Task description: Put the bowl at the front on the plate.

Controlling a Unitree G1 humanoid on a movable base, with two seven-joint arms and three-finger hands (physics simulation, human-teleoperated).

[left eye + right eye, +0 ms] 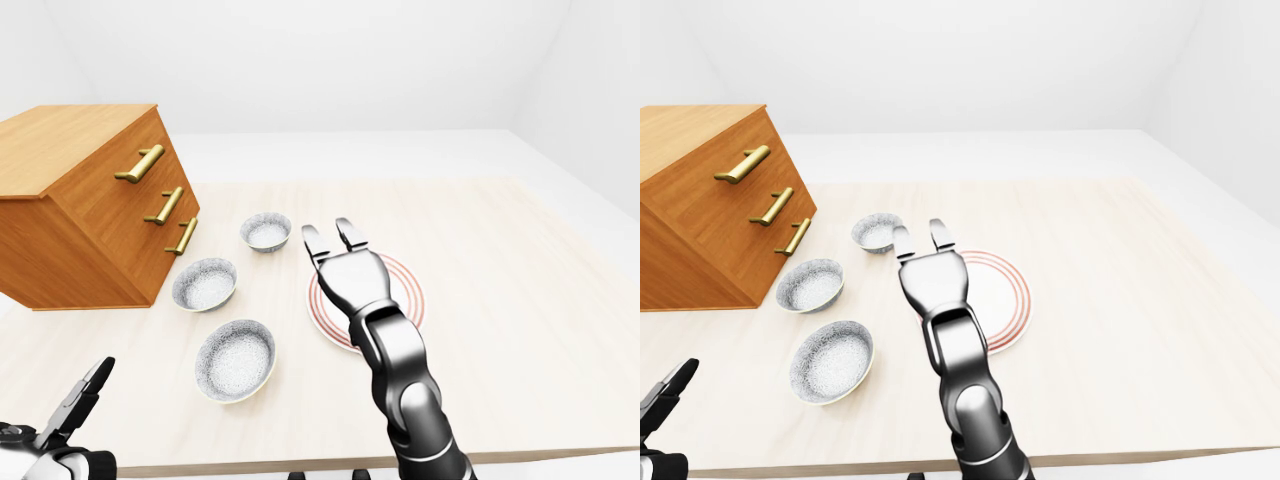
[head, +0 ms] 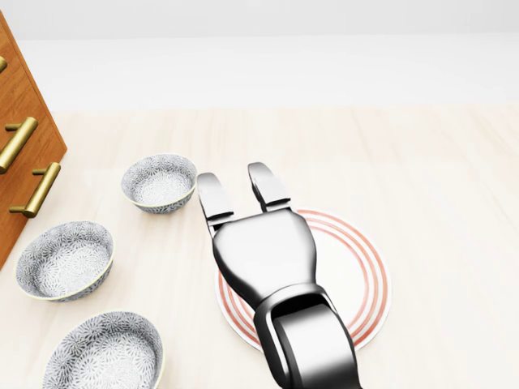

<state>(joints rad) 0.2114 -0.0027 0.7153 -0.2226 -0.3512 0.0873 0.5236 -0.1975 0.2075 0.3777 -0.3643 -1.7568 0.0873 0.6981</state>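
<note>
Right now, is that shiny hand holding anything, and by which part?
Nothing is held. The right hand is open over the plate, fingers straight and empty. The left hand, low in the left-eye view, is empty too.

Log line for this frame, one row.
right hand: open, over plate | left hand: open, low | bowls: three on table, none held
</note>
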